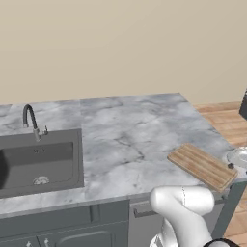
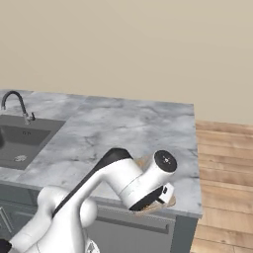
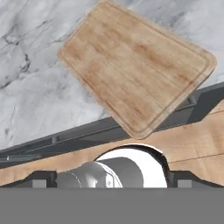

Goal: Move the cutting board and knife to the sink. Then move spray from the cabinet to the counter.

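Cutting board lies flat on the counter at its front right corner, one corner projecting past the front edge in the hand view. Sink is set into the counter well apart, at the left. Hand hovers above the board; fingers are wide open.

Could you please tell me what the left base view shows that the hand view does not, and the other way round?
The left base view alone shows the sink with its black faucet, set in the counter well to the left of the cutting board, and the beige wall behind. The hand view alone shows the board's grain and the thin groove near its edge close up, with one corner overhanging the counter's front edge. Both share the cutting board lying flat on the marble counter, with the wooden floor beyond it.
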